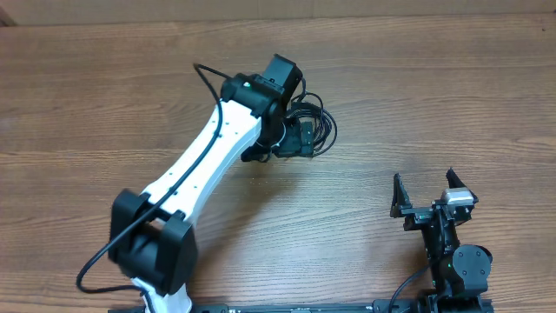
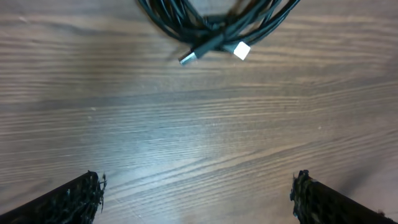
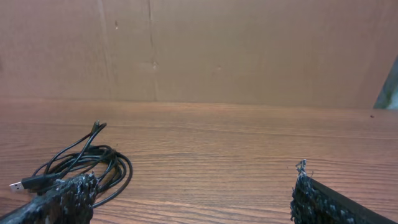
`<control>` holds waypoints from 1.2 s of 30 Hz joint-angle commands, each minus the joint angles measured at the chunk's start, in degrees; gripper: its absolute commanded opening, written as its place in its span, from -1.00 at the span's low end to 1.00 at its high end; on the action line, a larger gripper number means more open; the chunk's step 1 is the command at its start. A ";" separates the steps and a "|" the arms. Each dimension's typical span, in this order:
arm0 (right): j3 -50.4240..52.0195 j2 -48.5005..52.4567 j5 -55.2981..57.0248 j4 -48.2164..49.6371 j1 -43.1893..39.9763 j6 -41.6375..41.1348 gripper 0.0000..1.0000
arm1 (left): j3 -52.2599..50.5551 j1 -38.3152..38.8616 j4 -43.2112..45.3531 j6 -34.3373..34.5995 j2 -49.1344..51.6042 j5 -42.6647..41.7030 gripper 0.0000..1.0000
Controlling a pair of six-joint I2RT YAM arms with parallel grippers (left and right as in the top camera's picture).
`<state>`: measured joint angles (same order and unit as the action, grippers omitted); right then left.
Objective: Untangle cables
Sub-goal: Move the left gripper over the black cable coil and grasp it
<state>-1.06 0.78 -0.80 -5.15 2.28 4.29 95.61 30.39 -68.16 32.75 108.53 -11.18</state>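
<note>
A tangled bundle of black cables (image 1: 327, 129) lies on the wooden table just right of my left gripper (image 1: 294, 139). In the left wrist view the bundle (image 2: 205, 25) is at the top edge, with a silver USB plug (image 2: 188, 58) and a white plug (image 2: 241, 50) sticking out toward me. My left gripper (image 2: 199, 180) is open and empty, with bare table between its fingers. My right gripper (image 1: 432, 196) is open and empty near the front right, far from the cables. The right wrist view shows the bundle (image 3: 93, 158) at the left, beyond my open right gripper (image 3: 196, 180).
The wooden table (image 1: 434, 96) fills the overhead view. A brown cardboard wall (image 3: 199, 50) stands along the table's far edge. The left arm's own black cable (image 1: 207, 80) loops over its white link.
</note>
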 commanded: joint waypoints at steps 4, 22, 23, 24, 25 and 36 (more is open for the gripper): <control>0.59 -0.61 0.52 0.31 -0.15 0.09 1.00 | 1.29 0.00 -1.33 0.44 2.91 -2.47 1.00; 0.59 -0.61 0.52 0.31 -0.15 0.09 1.00 | 1.29 -0.02 -2.23 0.68 3.19 -2.38 0.99; 0.59 -0.61 0.52 0.28 -0.15 0.09 0.99 | 1.29 -0.02 -2.64 0.68 3.19 -2.40 1.00; 0.59 -0.61 0.52 0.28 -0.15 0.09 1.00 | 1.29 -0.02 -3.02 0.68 3.19 -2.43 0.99; 0.59 -0.61 0.52 0.28 -0.15 0.09 1.00 | 1.29 -0.02 -3.26 0.70 3.19 -2.49 0.99; 0.59 -0.61 0.52 0.31 -0.15 0.09 1.00 | 1.31 -1.07 3.72 2.82 3.19 -16.55 0.99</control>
<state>-1.06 0.78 -0.80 -5.19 2.28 4.29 95.64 30.28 -67.55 32.99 110.93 -21.54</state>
